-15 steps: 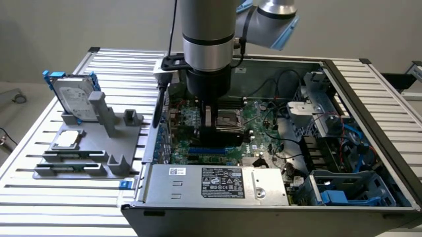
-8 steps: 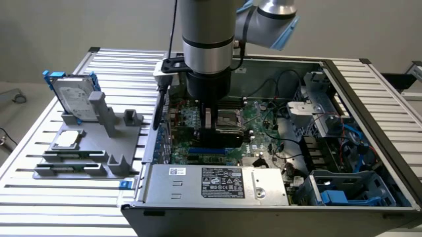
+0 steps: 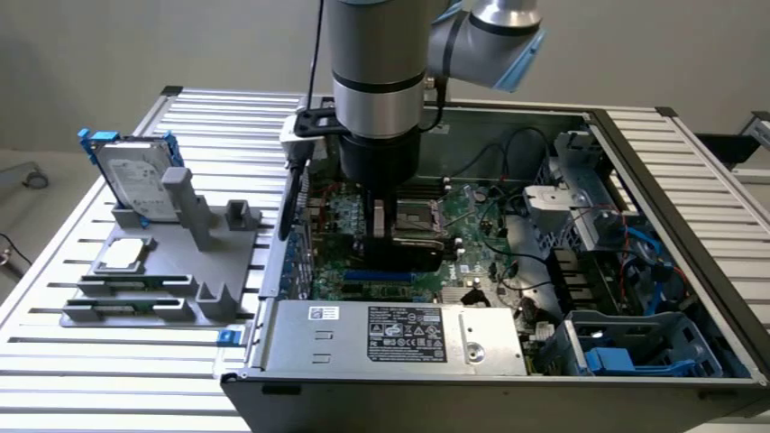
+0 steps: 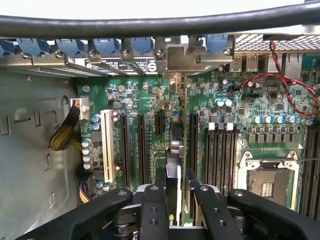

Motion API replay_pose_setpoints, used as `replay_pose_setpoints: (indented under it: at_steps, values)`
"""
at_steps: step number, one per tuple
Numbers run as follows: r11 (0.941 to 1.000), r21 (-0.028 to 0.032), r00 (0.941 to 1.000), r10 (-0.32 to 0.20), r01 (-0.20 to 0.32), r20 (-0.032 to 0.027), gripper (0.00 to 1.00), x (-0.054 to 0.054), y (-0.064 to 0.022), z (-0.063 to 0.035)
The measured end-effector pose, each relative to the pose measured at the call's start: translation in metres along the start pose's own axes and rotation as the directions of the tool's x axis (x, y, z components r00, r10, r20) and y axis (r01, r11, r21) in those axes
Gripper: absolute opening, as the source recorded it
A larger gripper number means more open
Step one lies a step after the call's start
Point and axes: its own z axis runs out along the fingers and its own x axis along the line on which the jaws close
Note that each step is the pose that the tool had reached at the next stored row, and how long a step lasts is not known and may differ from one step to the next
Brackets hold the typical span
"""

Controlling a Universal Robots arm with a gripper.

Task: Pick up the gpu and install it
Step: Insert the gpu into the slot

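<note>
- Gripper (image 4: 176,181): you see its two black fingers (image 4: 161,181) standing one on each side of a thin card seen edge-on. They press against it, so the hand is clamped on the card.
- Gpu (image 4: 173,161): this is the card in the grip. It is held upright on its edge above the motherboard (image 4: 240,107), between the black expansion slots (image 4: 141,147) and the long memory slots (image 4: 220,155). You cannot tell whether its lower edge sits in a slot, because the fingers hide it.
- End bracket (image 4: 192,59): the card's silver metal end lies against the rear wall of the case, among the row of blue clips (image 4: 70,47).
- Arm (image 3: 379,81): in the exterior view it comes straight down into the open computer case (image 3: 673,171), with the wrist over the middle of the board.
- White slot (image 4: 106,145): it stands apart from the held card, beyond the black expansion slots.
- CPU socket (image 4: 267,181): it lies beyond the memory slots from the card, with a twisted red and black wire (image 4: 295,95) running nearby.
- Black cable (image 4: 150,24): it crosses the wrist view in front of the case wall.
- Power supply (image 3: 398,334): this silver box sits at the near edge of the case in the exterior view.
- Grey fixture (image 3: 180,271): it rests on the slatted table (image 3: 72,361) at the exterior view's left, outside the case, with the hard drive (image 3: 126,171) standing upright in it in its blue frame.
</note>
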Motion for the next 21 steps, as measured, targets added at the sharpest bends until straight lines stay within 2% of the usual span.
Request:
replay_pose_setpoints:
  at_steps: [11, 15, 21]
  values:
    - [1.0, -0.0002, 1.0, 0.0, 0.0, -0.0001, 0.26, 0.0009, 0.0001, 0.0016]
    - [1.0, -0.0021, 1.0, 0.001, -0.001, -0.0001, 0.26, 0.001, 0.0001, 0.0022]
    - [1.0, -0.0084, 1.0, 0.001, -0.001, -0.0002, 0.26, 0.0011, 0.0002, 0.0031]
